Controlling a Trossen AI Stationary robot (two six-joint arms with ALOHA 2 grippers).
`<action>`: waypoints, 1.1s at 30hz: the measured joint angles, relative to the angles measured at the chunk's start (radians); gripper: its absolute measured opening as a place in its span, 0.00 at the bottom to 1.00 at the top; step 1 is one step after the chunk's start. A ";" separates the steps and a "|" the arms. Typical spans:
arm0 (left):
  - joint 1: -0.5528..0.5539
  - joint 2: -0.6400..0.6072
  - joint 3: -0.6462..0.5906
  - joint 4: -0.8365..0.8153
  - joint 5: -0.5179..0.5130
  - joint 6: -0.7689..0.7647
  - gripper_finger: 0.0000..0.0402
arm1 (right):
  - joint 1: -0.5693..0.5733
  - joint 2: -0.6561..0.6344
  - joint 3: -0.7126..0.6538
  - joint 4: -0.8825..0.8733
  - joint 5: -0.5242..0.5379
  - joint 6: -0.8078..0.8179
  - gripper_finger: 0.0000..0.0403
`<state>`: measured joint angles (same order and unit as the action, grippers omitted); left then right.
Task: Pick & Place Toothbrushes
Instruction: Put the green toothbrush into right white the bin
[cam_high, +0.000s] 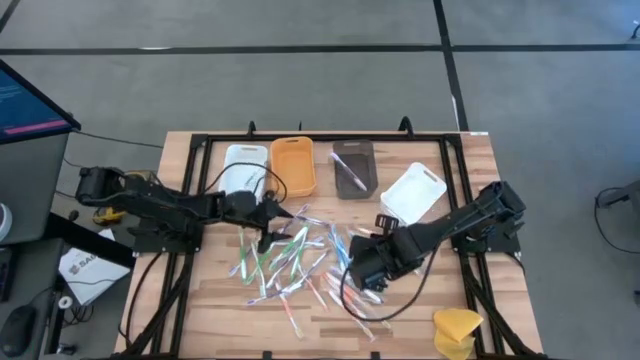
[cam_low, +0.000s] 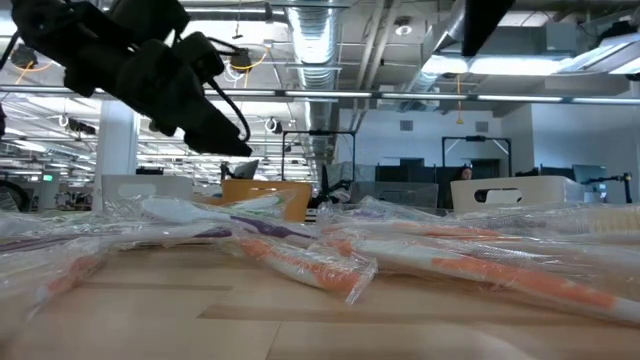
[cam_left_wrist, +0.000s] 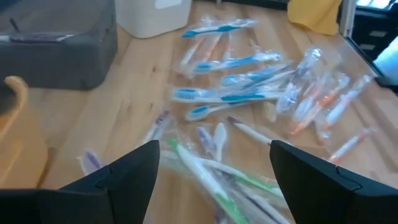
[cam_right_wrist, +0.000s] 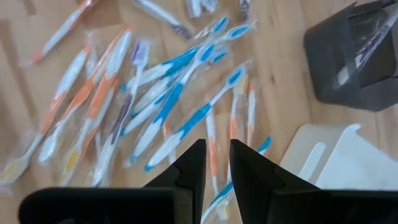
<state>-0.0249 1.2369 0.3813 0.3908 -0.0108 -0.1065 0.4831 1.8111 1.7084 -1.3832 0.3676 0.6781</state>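
A loose pile of wrapped toothbrushes (cam_high: 295, 258) with blue, green, orange and white handles lies flat on the wooden table's middle. My left gripper (cam_high: 270, 216) stands open just above the pile's left far part; green and white toothbrushes (cam_left_wrist: 211, 171) show between its spread fingers, untouched. My right gripper (cam_high: 365, 278) hangs high over the pile's right part, its fingers nearly together with nothing between them. My right gripper holds nothing between its two fingers, which point steeply down. Only a short stretch of a blue-and-white toothbrush shows in the narrow gap, lying on the table below. The gripper sits well above the table's toothbrushes.
Along the far side stand a white tray (cam_high: 245, 165), an orange tray (cam_high: 293, 165) and a dark tray (cam_high: 352, 170) holding one toothbrush. Another white tray (cam_high: 413, 192) lies at the right. A yellow sponge-like lump (cam_high: 457, 330) sits at the near right corner.
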 joint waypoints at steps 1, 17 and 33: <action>-0.030 0.000 0.000 0.000 -0.043 -0.005 0.74 | 0.017 0.000 0.000 -0.002 0.000 0.016 0.16; -0.210 0.096 0.002 0.001 -0.293 -0.138 0.74 | 0.246 0.009 -0.001 0.004 0.307 0.318 0.16; -0.153 0.358 0.113 0.012 -0.243 -0.138 0.74 | 0.201 0.010 -0.066 -0.012 0.419 0.314 0.16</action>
<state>-0.1782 1.5949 0.4945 0.4033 -0.2543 -0.2446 0.6843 1.8206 1.6424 -1.3953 0.7870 0.9916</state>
